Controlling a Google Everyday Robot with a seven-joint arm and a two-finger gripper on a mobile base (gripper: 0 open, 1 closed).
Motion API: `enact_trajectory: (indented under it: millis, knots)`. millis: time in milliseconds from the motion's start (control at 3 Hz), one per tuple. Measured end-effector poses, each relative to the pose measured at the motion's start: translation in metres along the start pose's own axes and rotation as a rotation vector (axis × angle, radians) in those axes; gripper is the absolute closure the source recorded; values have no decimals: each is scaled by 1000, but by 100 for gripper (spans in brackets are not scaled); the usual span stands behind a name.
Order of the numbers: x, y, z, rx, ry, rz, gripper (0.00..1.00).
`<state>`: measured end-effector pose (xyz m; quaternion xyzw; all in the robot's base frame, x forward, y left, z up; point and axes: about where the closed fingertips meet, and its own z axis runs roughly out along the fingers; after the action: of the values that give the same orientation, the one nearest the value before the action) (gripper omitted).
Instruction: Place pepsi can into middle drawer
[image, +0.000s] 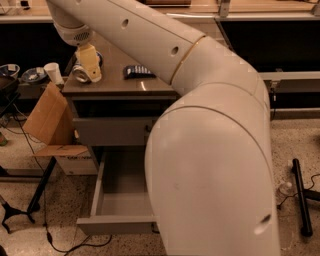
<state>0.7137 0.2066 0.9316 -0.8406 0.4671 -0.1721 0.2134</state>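
Brown bench top (150, 86). My gripper (89, 69) hung at left edge over pepsi can (79, 75) lying on side — whether clamped, couldn't tell. Middle drawer (122, 202) stood open below — ready for can.

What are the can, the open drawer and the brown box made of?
The can looks like thin metal, its end shiny silver. The drawer seems matte grey sheet metal. The box looks like brown cardboard, flaps open. The end effector, at the can on the cabinet top, seems yellowish plastic.
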Motion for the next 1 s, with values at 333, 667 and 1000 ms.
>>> enact_trajectory:
  millis: [333,667,1000]
  knots:
    - [2,-1,5,-22,52,-76,0]
    - [9,2,15,-62,102,-140,0]
    - [17,6,26,-97,146,-197,0]
